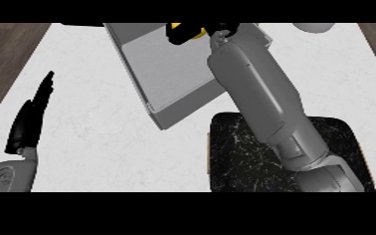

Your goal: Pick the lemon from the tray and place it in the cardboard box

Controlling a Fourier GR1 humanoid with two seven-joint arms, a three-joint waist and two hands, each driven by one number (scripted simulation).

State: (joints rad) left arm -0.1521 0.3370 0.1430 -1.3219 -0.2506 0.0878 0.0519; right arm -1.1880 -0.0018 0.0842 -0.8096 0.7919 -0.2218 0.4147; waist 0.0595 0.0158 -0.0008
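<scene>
A white counter is covered at centre by a grey box and, lower right, a black marbled tray. The right hand is seen curled round the yellow lemon over the box's far part. The left hand is held straight-fingered at the left edge.

right hand curled far forward, left hand resting with straight fingers.
</scene>
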